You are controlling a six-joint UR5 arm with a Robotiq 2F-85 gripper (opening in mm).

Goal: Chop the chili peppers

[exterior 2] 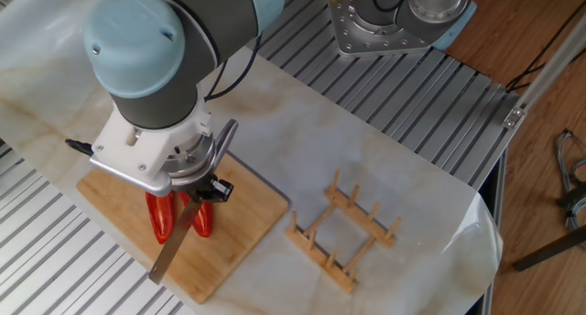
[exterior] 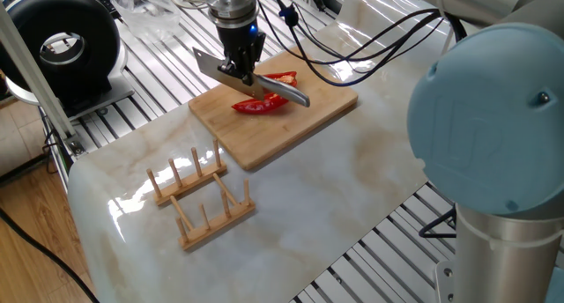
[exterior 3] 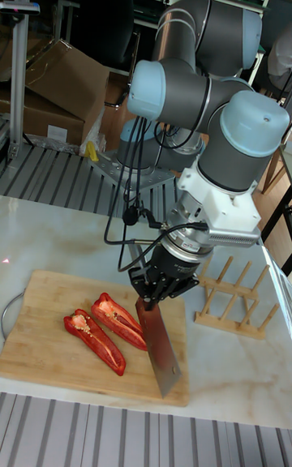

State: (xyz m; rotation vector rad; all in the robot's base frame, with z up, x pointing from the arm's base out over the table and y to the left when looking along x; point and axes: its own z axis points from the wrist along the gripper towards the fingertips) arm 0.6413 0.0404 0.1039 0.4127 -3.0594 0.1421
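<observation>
Two long red chili peppers halves (exterior: 258, 106) (exterior 3: 97, 343) lie cut side up on a bamboo cutting board (exterior: 300, 118) (exterior 3: 40, 353); both look whole. My gripper (exterior: 238, 70) (exterior 2: 197, 198) (exterior 3: 161, 293) hangs over them, shut on a steel knife (exterior: 210, 67) (exterior 2: 172, 249) (exterior 3: 162, 353). In the tall fixed view the blade slants down past the peppers' right end towards the board's front edge. Whether the edge touches the board or a pepper cannot be told. In the other fixed view the arm hides part of the peppers (exterior 2: 160, 219).
A wooden dish rack (exterior: 201, 197) (exterior 2: 343, 233) (exterior 3: 235, 293) stands on the marble tabletop beside the board. A black round device (exterior: 62, 48) sits off the table's far left corner. Cables (exterior: 352, 48) trail from the gripper across the back.
</observation>
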